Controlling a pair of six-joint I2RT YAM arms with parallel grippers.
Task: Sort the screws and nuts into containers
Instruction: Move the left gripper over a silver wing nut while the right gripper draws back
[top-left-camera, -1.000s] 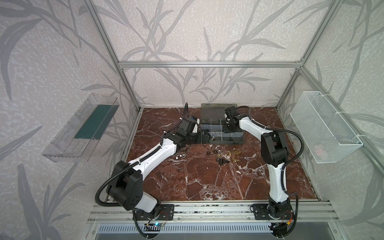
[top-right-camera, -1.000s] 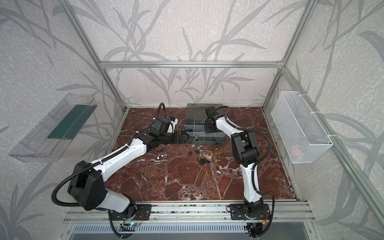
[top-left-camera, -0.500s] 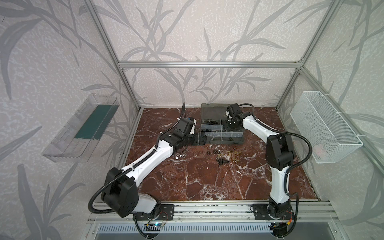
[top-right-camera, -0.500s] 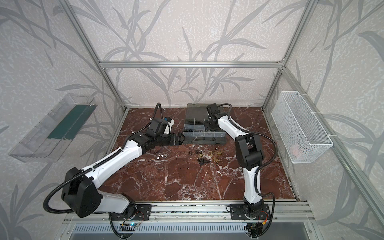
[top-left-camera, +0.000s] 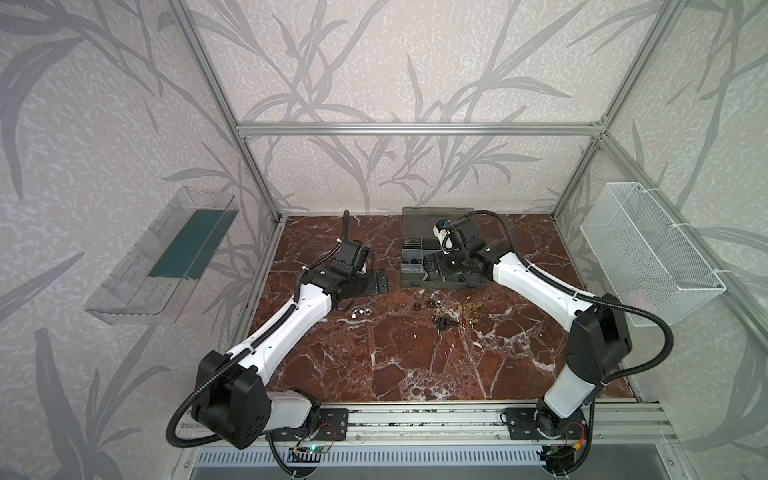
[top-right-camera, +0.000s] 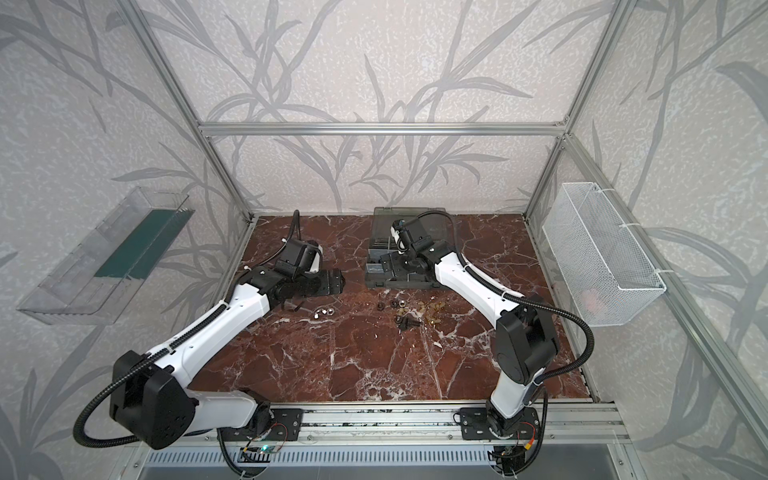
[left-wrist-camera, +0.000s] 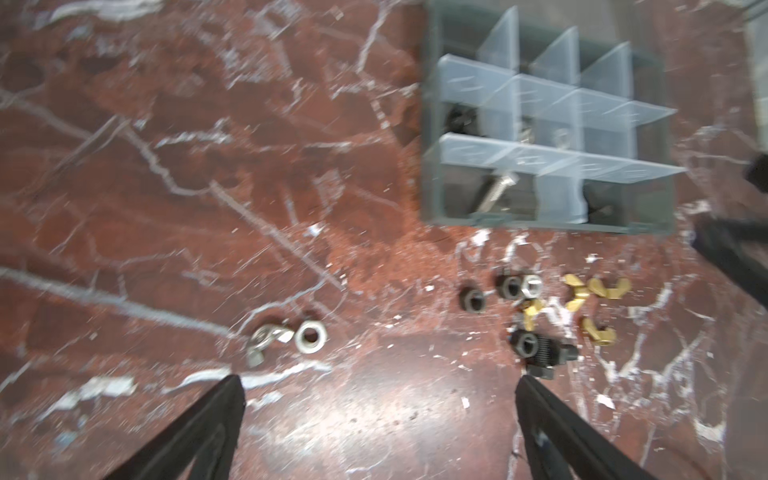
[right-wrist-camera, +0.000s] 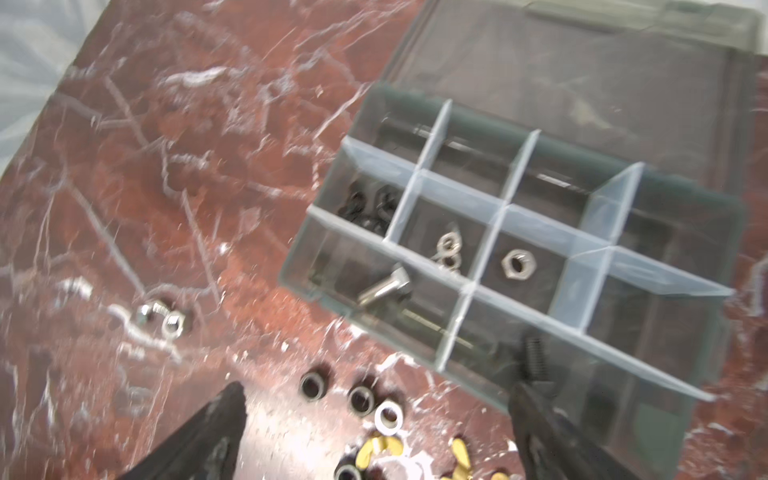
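The left tool (left-wrist-camera: 378, 384) is hanging released beside the organiser case (left-wrist-camera: 428, 199), on the left arm's side, jaws standing wide with nothing between them; the right tool (right-wrist-camera: 376, 388) is hovering over the case's front wall, jaws likewise wide and gripping nothing. Inside the case, the compartments (right-wrist-camera: 505, 208) are holding parts: one silver screw (right-wrist-camera: 384, 286) is lying in the front-row end compartment; one black screw (right-wrist-camera: 534, 357) is lying in the next front-row compartment; black pieces (right-wrist-camera: 365, 208), too blurred to count, are sitting in the middle-row end compartment; two silver wing-shaped pieces (right-wrist-camera: 446, 249) are sitting in the next; one silver hex nut (right-wrist-camera: 530, 268) is sitting in the third. On the surface (top-left-camera: 415, 365), in front of the case, loose parts are lying apart from it: a silver pair (left-wrist-camera: 299, 338), one wing nut touching one hex nut; two black nuts (left-wrist-camera: 465, 300); one loose silver nut (left-wrist-camera: 538, 289); at least four brass wing nuts (left-wrist-camera: 598, 330); one black cluster (left-wrist-camera: 536, 349) of screw and nut.
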